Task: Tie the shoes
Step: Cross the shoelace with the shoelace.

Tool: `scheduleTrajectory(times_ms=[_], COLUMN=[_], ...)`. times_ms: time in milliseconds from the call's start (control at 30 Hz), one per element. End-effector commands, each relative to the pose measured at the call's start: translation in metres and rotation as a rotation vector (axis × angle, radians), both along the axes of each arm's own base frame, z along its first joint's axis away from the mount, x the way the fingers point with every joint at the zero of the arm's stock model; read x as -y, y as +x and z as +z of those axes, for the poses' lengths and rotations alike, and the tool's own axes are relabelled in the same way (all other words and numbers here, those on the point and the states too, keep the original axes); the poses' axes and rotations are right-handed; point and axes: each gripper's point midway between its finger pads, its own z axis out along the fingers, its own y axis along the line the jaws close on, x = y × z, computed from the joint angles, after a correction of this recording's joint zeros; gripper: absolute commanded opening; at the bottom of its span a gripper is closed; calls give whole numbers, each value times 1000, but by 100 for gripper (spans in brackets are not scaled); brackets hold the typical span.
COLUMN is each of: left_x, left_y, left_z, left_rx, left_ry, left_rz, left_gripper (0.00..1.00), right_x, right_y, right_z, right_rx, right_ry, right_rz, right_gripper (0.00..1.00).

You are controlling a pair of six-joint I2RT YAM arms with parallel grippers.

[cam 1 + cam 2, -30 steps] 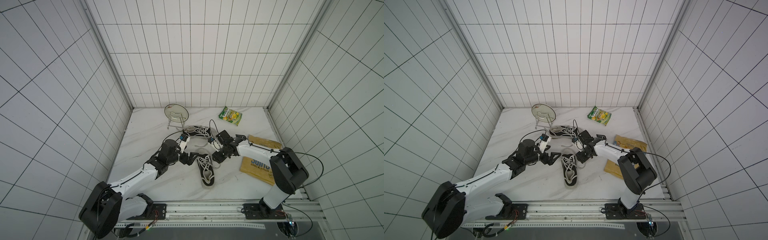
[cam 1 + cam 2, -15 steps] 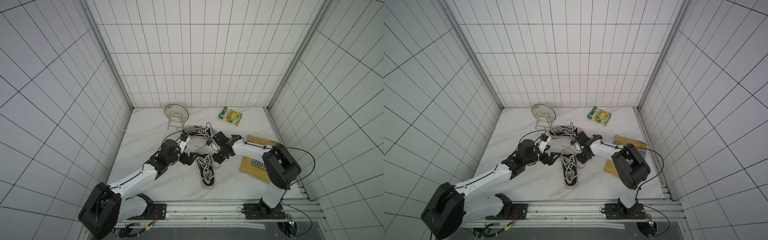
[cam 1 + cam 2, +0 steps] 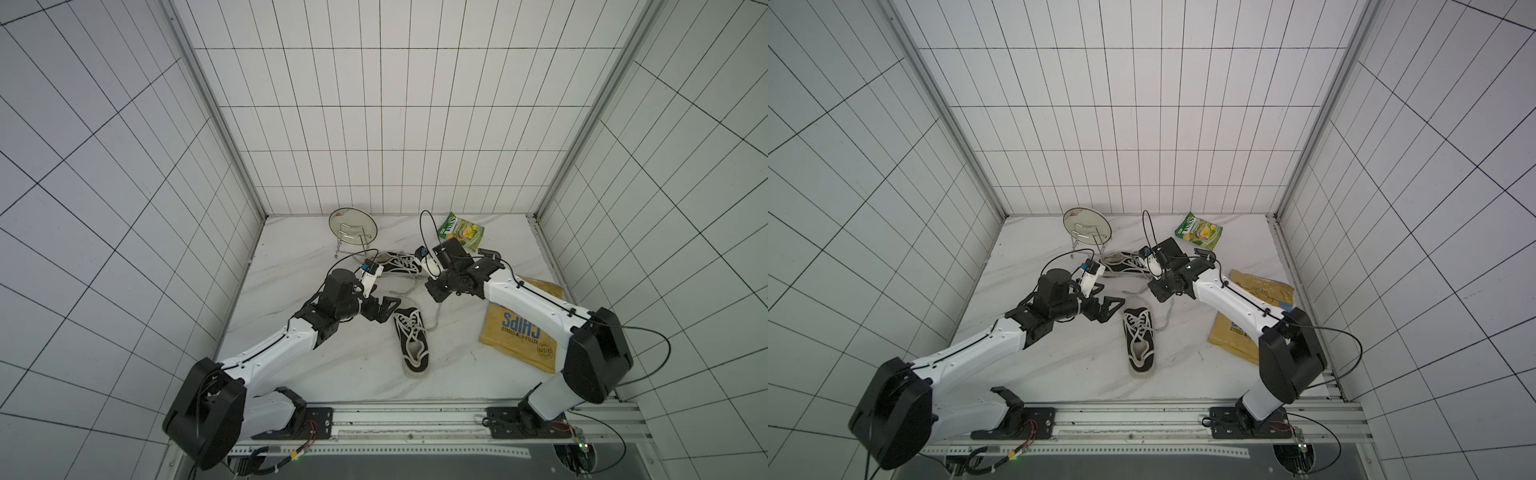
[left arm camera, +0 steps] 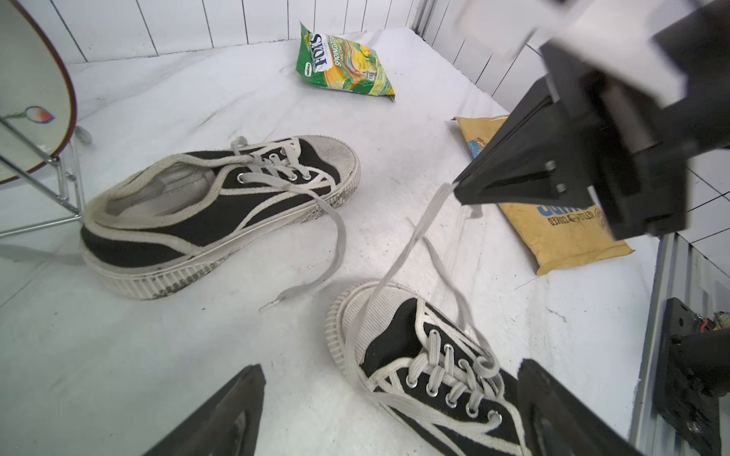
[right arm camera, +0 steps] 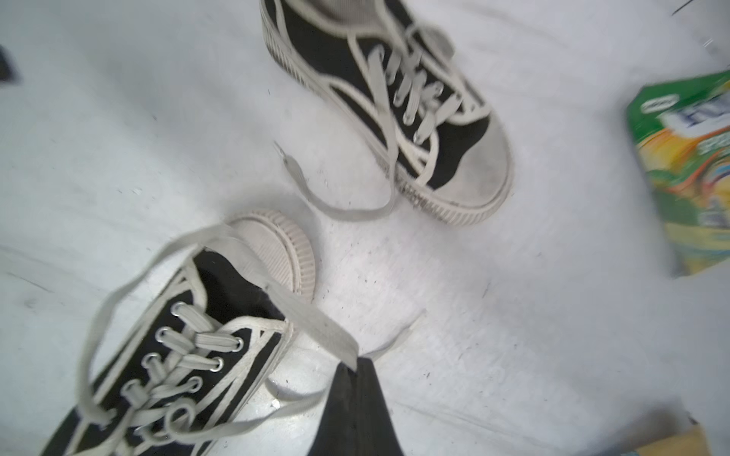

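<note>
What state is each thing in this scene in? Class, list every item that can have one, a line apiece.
near shoe, upright, untied
far shoe, upright, untied
lace, raised from the near shoe, pinched
right gripper, shut on lace
left gripper, open, empty
plate, propped on wire stand
candy bag, lying flat
chips bag, lying flat

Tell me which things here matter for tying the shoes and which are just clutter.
Job: near sneaker, far sneaker, white lace pinched by right tool.
Clutter: propped-up plate, Fox's candy bag, kettle chips bag.
</note>
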Motion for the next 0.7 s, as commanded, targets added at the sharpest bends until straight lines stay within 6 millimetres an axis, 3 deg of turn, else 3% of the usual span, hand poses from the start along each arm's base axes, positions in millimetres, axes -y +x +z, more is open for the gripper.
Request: scheduleTrajectory(times_ms=[0,300,467,567,667], left_x=[16,62,77,82,84], left_y=[1,0,-8,-12,-15], left_z=[6,-5,-20,-22,-20], left_rx=[-40,-223,-330,-375,-391], left_ry=[-43,-158,-179,-196,-212], left_rz=[-107,-359,-432,-475,-505], left_gripper=[98,94,89,79,62], right_x=[2,-1,4,5,8], right_y=[-10,-2,10,16,25], right_z=[18,68,93,103,106], right_rx=[5,93,162,181,189], right_ry=[-7,56,71,84,84], right_rz=[44,27,-28,-50,-93], right_gripper=[0,0,0,0,0])
